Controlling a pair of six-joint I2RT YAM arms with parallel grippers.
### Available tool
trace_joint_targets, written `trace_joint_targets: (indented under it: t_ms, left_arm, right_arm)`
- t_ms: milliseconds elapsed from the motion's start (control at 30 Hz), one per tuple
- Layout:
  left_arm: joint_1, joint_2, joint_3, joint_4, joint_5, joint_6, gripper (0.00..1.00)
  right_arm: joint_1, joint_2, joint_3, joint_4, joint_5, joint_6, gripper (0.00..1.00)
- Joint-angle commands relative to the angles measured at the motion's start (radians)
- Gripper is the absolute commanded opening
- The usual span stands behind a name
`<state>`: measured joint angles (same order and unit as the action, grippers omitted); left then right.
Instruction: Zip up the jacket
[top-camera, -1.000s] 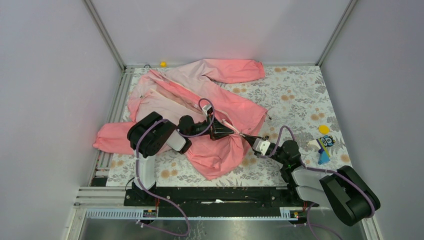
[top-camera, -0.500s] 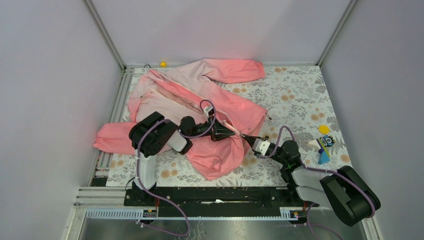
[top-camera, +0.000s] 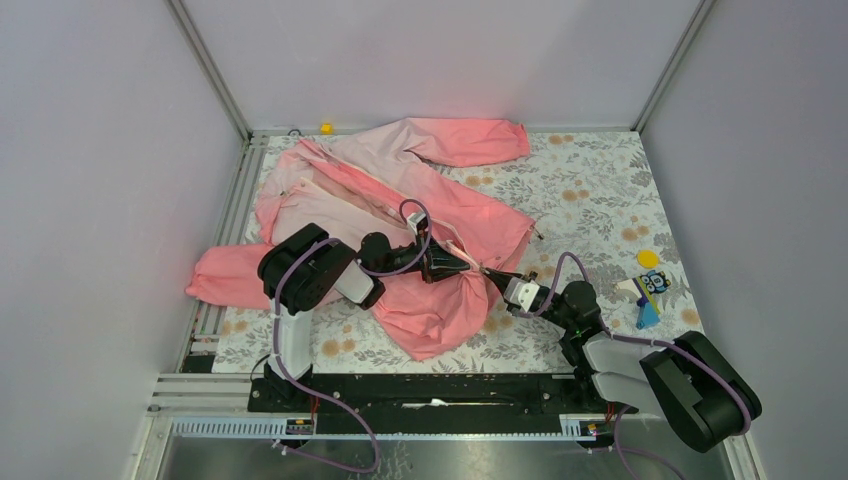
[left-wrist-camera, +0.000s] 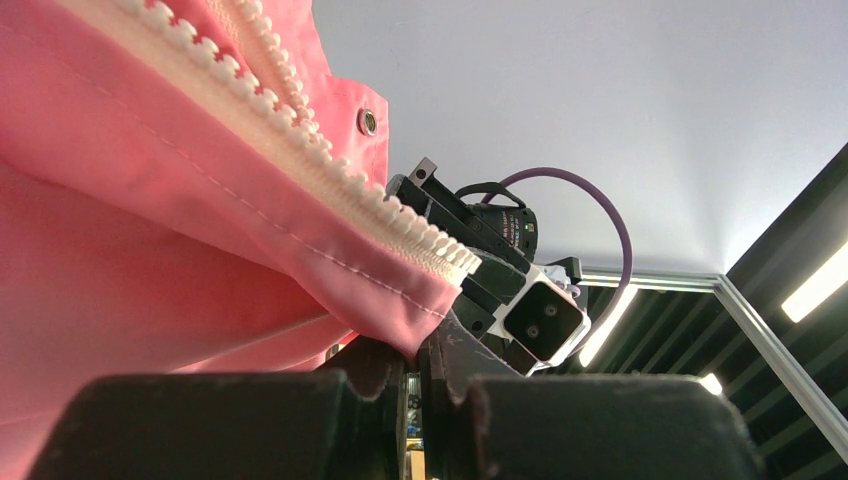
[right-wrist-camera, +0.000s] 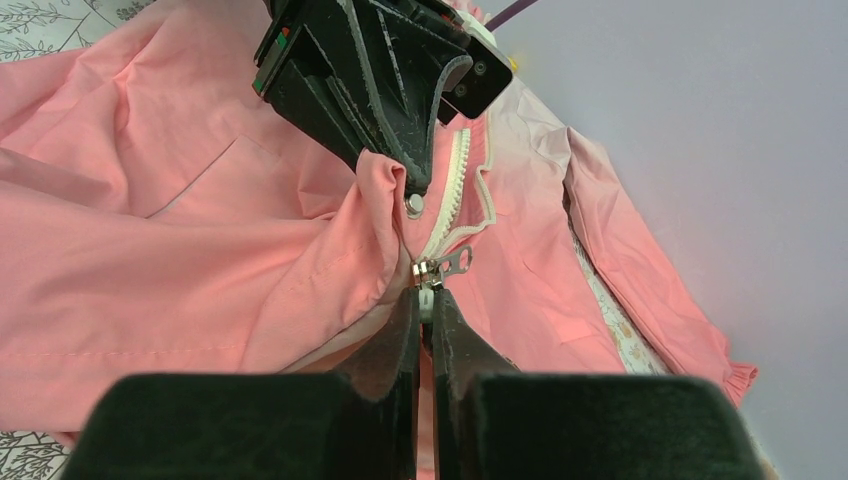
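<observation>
The pink jacket (top-camera: 400, 190) lies crumpled on the table's left half, one sleeve reaching to the back. My left gripper (top-camera: 466, 264) is shut on the hem corner beside the whitish zipper teeth (left-wrist-camera: 330, 180); its jaws pinch the fabric fold (left-wrist-camera: 425, 350). My right gripper (top-camera: 492, 272) faces it from the right, almost tip to tip. In the right wrist view the right gripper (right-wrist-camera: 425, 300) is shut on the white zipper end just below the metal slider (right-wrist-camera: 428, 270), whose pull tab (right-wrist-camera: 458, 260) sticks out to the right. A snap (right-wrist-camera: 413, 204) sits just above the slider.
A floral cloth (top-camera: 600, 190) covers the table inside grey walls. A blue toy block (top-camera: 648, 300) and a yellow disc (top-camera: 648, 258) lie at the right edge. A small yellow object (top-camera: 326, 127) sits at the back rail.
</observation>
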<state>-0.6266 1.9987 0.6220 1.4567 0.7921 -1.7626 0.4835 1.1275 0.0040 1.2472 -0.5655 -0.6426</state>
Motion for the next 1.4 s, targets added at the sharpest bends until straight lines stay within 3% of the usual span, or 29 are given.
trace_joint_targets:
  t_ms: [0,1100,1367]
  left_arm:
    - [-0.002,-0.027,0.006,0.152,-0.024,0.007,0.00]
    - [-0.017,-0.056,-0.008,0.155,-0.052,0.003,0.00]
    - [-0.038,-0.053,-0.001,0.157,-0.058,0.003,0.00]
  right_arm:
    - [0.014,-0.011,-0.009,0.047,-0.002,-0.025,0.00]
    - [0.023,-0.008,-0.009,0.047,0.000,-0.023,0.00]
    - [0.033,0.014,-0.009,0.064,0.003,-0.010,0.05]
